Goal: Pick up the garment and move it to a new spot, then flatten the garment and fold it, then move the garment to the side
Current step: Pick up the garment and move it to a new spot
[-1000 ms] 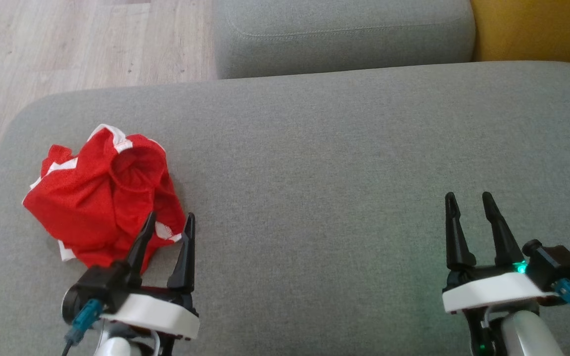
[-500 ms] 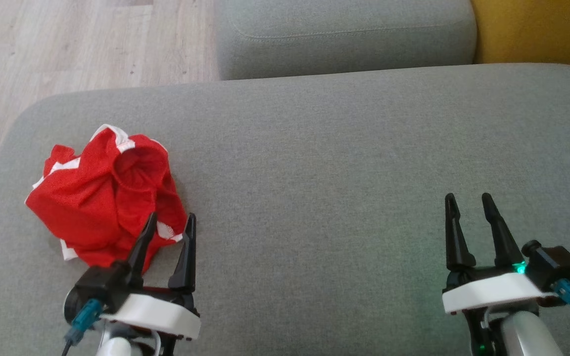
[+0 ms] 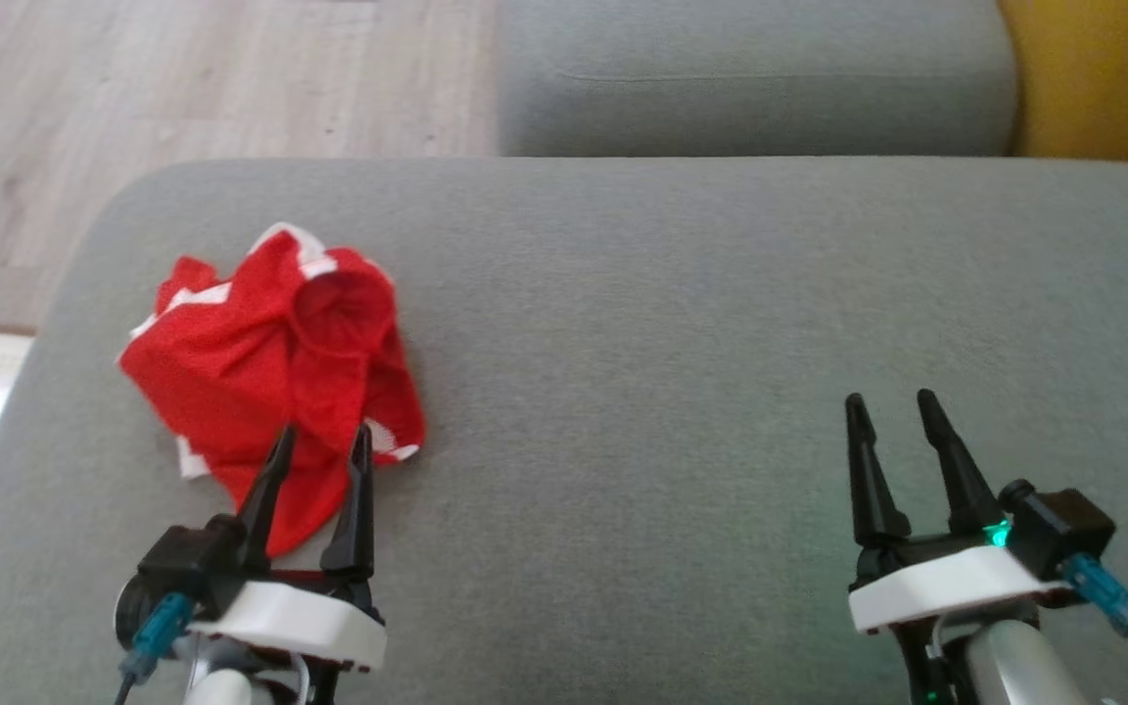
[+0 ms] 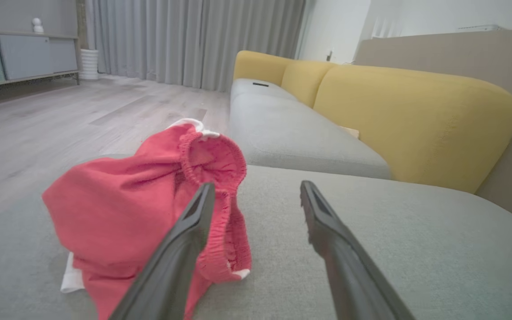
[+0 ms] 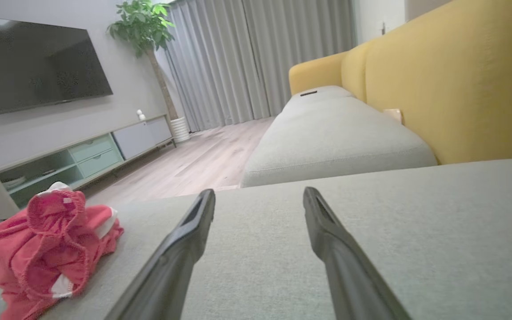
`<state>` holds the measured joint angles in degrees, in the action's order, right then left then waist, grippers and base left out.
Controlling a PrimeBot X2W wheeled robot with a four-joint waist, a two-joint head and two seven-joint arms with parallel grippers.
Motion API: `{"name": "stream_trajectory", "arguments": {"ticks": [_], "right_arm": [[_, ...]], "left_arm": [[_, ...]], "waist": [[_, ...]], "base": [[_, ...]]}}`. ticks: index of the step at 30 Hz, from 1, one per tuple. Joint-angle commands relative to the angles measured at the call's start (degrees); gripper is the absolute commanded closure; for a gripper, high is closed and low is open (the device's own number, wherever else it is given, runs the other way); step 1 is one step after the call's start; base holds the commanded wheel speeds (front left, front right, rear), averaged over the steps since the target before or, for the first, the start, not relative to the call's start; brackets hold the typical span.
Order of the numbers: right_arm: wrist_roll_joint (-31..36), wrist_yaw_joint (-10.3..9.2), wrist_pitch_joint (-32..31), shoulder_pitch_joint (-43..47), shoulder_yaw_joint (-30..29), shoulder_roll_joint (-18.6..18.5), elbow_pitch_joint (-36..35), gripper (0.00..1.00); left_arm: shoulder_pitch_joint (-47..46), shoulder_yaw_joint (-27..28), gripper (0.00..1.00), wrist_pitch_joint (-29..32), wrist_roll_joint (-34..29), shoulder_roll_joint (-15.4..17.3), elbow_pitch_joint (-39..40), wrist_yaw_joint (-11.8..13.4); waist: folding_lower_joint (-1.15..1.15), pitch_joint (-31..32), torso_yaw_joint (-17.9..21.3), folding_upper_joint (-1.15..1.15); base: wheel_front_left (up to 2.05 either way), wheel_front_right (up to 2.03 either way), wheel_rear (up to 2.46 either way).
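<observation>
— Where did the garment [image 3: 270, 382] lie?
— Crumpled at the left end of the grey cushion [image 3: 672, 323], wood floor [image 3: 182, 88] beyond. The left gripper [image 3: 322, 438] and right gripper [image 3: 890, 401] gaped, empty; the left's tips perhaps brushed cloth, folds hiding its shape.

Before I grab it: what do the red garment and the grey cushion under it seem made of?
Red garment: thin matte mesh knit, probably synthetic sportswear; fine dotted texture, gathered elastic waistband, white trim. Grey cushion: matte woven upholstery fabric with a fine heathered grain; rounded edges suggest soft padding.
</observation>
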<state>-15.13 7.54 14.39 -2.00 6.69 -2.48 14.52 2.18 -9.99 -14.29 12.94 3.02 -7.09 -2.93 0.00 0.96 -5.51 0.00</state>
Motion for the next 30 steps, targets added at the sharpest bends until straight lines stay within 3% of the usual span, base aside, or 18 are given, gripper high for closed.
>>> {"name": "stream_trajectory", "arguments": {"ticks": [1,18,30], "right_arm": [[-0.14,-0.05,0.61,-2.91,1.58,-0.40,-1.64,0.00],[-2.10,-0.05,0.61,-1.49,4.94,-0.40,-1.21,0.00],[-3.23,-0.05,0.61,-0.78,7.13,-0.40,-1.06,0.00]], "left_arm": [[-2.06,2.48,0.00,-0.71,-0.19,-0.13,1.80,0.34],[-1.12,5.21,0.00,-0.71,-1.74,-0.14,2.10,-0.40],[-0.64,7.38,0.00,-0.71,-2.61,-0.14,2.17,-1.29]], "waist": [[0.00,0.26,-1.49,0.00],[0.00,1.35,-12.71,0.00],[0.00,1.63,-16.00,0.00]], "base": [[0.00,0.00,0.00],[0.00,0.00,0.00],[0.00,0.00,0.00]]}}
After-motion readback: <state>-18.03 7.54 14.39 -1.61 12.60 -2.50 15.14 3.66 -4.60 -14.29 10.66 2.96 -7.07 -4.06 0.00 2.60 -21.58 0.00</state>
